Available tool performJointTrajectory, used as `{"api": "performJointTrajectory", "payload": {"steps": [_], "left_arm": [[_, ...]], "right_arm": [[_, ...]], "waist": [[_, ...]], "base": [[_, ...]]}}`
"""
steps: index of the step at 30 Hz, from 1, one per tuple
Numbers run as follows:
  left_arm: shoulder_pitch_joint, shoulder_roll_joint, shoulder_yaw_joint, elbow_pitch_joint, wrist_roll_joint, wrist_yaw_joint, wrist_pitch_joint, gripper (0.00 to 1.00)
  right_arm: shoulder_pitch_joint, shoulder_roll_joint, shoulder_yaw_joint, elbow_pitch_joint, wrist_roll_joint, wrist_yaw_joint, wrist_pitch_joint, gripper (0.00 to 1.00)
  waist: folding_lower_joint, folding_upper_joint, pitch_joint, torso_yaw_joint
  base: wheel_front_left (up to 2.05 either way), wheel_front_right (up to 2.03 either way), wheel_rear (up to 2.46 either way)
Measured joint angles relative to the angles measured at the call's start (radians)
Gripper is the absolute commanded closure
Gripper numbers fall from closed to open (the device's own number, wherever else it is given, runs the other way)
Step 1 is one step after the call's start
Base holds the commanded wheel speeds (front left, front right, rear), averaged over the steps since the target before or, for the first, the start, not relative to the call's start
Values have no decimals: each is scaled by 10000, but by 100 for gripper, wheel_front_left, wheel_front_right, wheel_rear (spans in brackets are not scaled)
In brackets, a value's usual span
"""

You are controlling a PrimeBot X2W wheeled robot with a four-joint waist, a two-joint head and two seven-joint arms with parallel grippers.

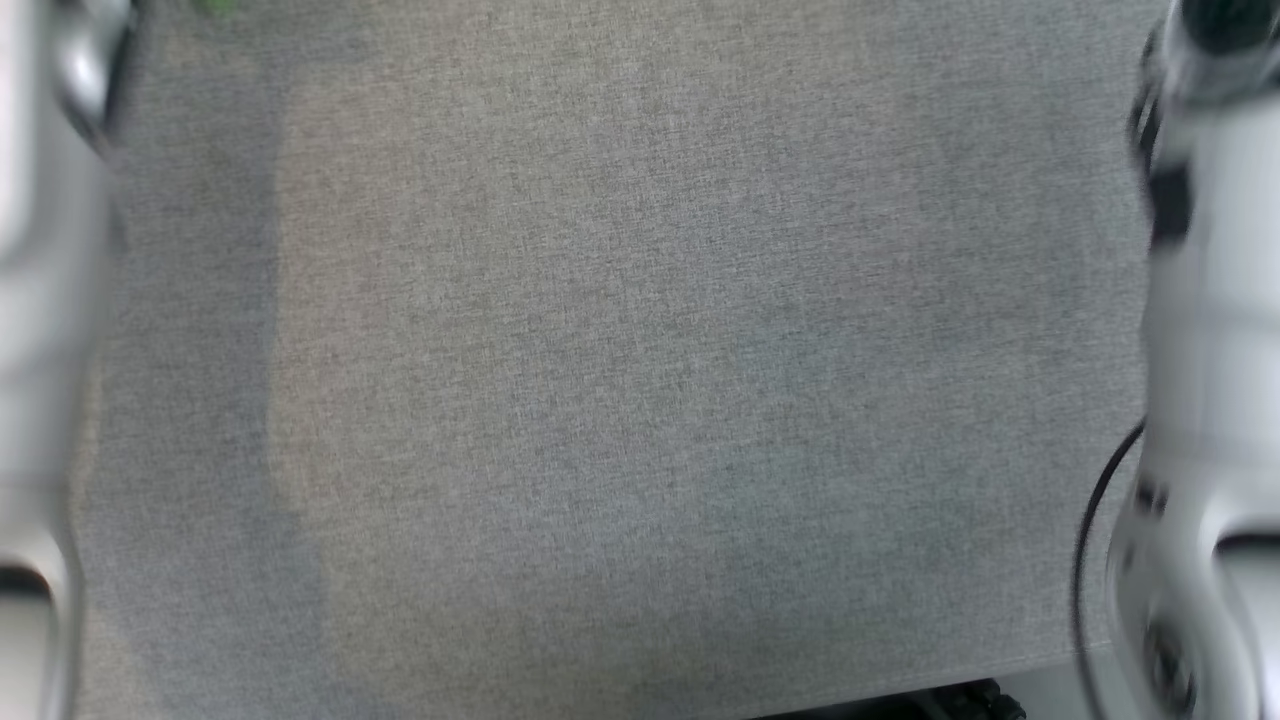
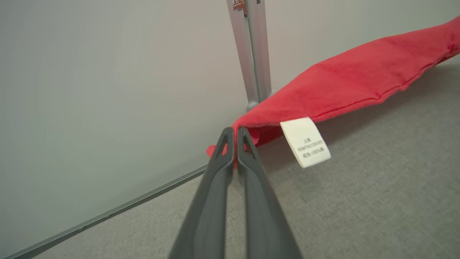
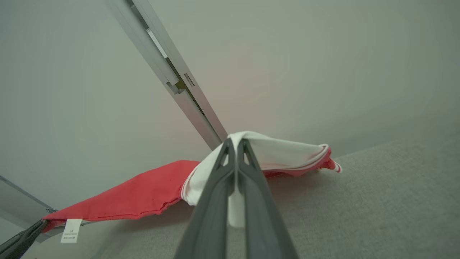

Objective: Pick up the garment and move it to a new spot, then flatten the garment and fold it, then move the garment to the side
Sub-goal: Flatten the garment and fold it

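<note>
The left fingers (image 2: 232,144) are pressed fully together on one corner of the red fleecy garment (image 2: 359,79), just beside its white sewn-in care label (image 2: 305,142). The right fingers (image 3: 232,151) are shut just as tight, pinching a fold of the garment's white, red-striped part (image 3: 280,149). Between the two holds the cloth spans as a sagging band above the grey woven-cloth table (image 2: 377,201), close to the pale wall (image 2: 90,90) and a grey metal upright post (image 2: 251,54). It looks to hang clear of the table, though in the right wrist view its far end may be brushing the surface; I cannot be sure.

I judge the step in hand to be carrying the garment to its new spot. The blurred head view has a wide bare stretch of table between the pale left forearm (image 1: 40,300) and the pale right forearm (image 1: 1210,350), which is a fair place to lay it.

To do this well, both arms should travel at one pace. The spacing between them should hold, so the cloth neither bunches nor pulls out of the thin corner pinch on the left. The sag should be raised clear before crossing. The hanging edge should go down first and be drawn back so it lies flat. The cloth should be let go only once the table bears it.
</note>
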Motion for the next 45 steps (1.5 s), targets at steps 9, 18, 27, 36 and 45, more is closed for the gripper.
{"api": "performJointTrajectory", "payload": {"steps": [9, 18, 27, 36, 45], "left_arm": [[5785, 221, -476, -2052, -819, 481, -723, 100], [10784, 533, -1087, -5699, -1254, 1871, 236, 100], [13635, 817, -1530, -8635, -1962, 2978, 1799, 100], [11701, 842, -1335, -8433, -2347, 2458, 3058, 100], [8838, 570, -1235, -6926, -2669, 1789, 4566, 100]], "right_arm": [[7023, -10, -224, -3875, 1047, 0, 345, 100], [12134, -15, -627, -6213, 1371, 0, 844, 100], [14974, -19, -798, -6148, 1716, -2, 92, 100], [12358, -21, -982, -5405, 729, -2, 1060, 100], [8736, -548, -982, -4079, -466, 0, 2993, 100]], "waist": [[-4, 0, -1249, -49], [-5, 0, -3287, 45], [-5, 0, -4361, 432], [-5, 0, -3972, 559], [-5, 0, -3477, 570]], "base": [[0, 0, 0], [0, 0, 0], [0, 0, 0], [0, 0, 0], [0, 0, 0]]}}
